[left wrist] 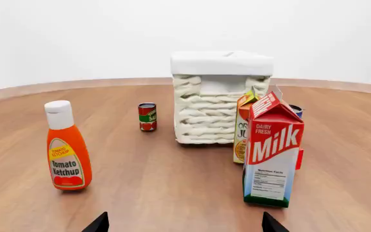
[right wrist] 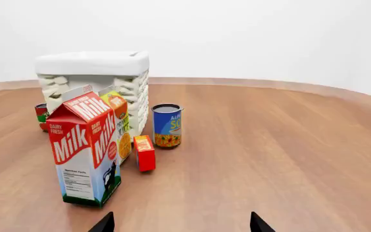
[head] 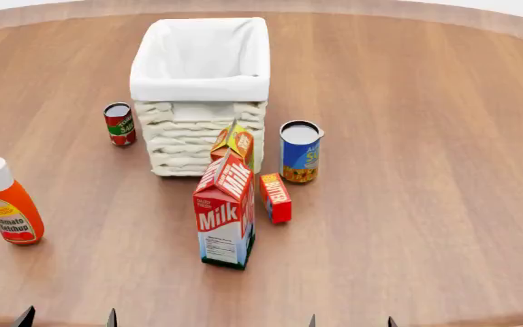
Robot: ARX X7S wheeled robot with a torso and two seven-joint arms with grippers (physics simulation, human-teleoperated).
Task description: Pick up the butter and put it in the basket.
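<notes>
Wooden table [head: 443, 136]: butter [head: 275, 197] stands between milk carton [head: 225, 214] and blue can [head: 299, 151], near basket [head: 199, 51]. Both grippers, left [head: 66, 318] and right [head: 351, 321], are spread wide, empty.

Butter [head: 275, 197] hemmed left by milk carton [head: 224, 216], soup can [head: 299, 151] behind — right side open.

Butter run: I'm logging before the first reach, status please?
Both grippers open, empty, low at near edge. Butter standing on table, right of milk carton, untouched. Basket behind, empty. Milk carton and soup can crowd it.
</notes>
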